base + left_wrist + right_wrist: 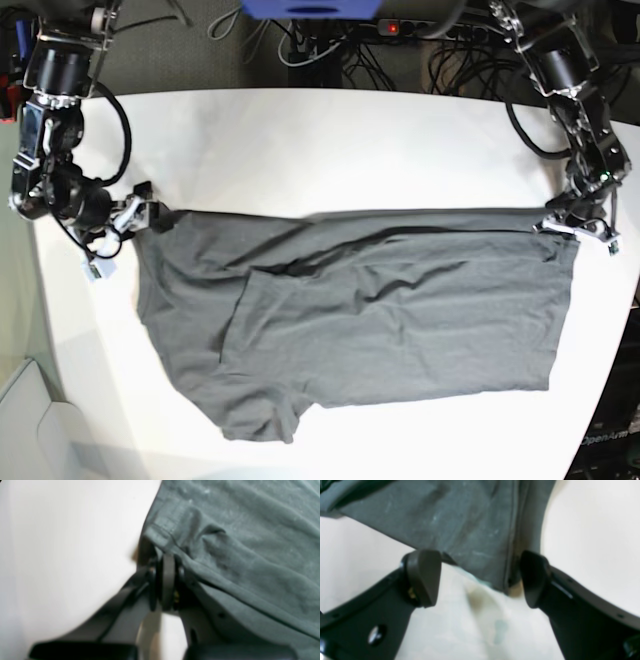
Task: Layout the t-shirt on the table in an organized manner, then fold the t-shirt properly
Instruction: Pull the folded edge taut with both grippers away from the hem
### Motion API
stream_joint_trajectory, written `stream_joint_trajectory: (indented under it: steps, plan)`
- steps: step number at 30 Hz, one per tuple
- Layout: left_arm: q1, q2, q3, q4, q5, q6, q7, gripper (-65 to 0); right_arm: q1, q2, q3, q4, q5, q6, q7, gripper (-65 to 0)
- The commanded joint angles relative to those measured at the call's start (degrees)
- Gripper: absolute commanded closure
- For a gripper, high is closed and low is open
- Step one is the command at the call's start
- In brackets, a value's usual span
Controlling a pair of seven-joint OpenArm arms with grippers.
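The t-shirt [370,320] lies spread on the white tabletop [330,140]. The left tool [166,555] is pressed together, pinching a hem corner. The right tool [480,578] stands spread, its fingers either side of the opposite corner.

Tangle of dark cables [330,45] behind the far edge, blue object [310,8], power strip [400,27] with red light

Plain dark charcoal-grey t-shirt [370,320], no print or pattern, with faint pale flecks on the cloth up close. Smooth white worktop [330,140], unmarked. Black left tool [167,580] and black right tool [480,580]. Beyond the far edge, black cables [330,45] and a blue block [312,8].
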Motion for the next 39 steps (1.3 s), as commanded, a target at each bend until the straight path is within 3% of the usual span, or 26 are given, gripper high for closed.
stream_joint_trajectory:
  steps: [1,8,10,13,19,21,26,39]
  plan:
    - [-0.9,-1.1,-0.3,1.2,-0.4,-0.1,-1.1,0.0,1.1,1.1,0.2,0.7,1.0,0.3,1.0,-49.7]
    - [-0.9,-1.1,-0.3,1.3,-0.4,-0.1,-1.1,0.0,-0.2,0.8,0.2,-3.1,1.0,0.3,1.1,-49.1]
    - [-0.9,-1.1,-0.3,1.3,-0.4,-0.1,-1.1,0.0,-0.4,0.7,0.2,-3.7,1.0,0.3,1.7,-45.6]
    - [-0.9,-1.1,-0.3,1.3,-0.4,-0.1,-1.1,0.0,-0.5,0.7,-0.7,-4.0,1.0,0.3,2.7,-36.3]
    - [-0.9,-1.1,-0.3,1.3,-0.4,-0.1,-1.1,0.0,-0.5,0.9,-3.5,-4.0,1.0,0.3,2.6,-8.5]
    - [-0.9,-1.1,-0.3,1.4,-0.4,-0.1,-1.1,0.0,-0.5,1.1,-4.2,-3.7,1.0,0.3,2.6,-3.4]
    - [-0.7,-2.4,-0.3,2.4,-1.0,-0.1,-0.1,0.0,-0.4,3.8,-3.7,-0.9,1.2,0.3,3.0,-3.8]
    - [2.5,-3.9,-0.4,21.5,-0.5,-0.2,15.7,0.0,0.2,9.2,-3.6,11.6,1.2,0.3,2.5,-3.9]
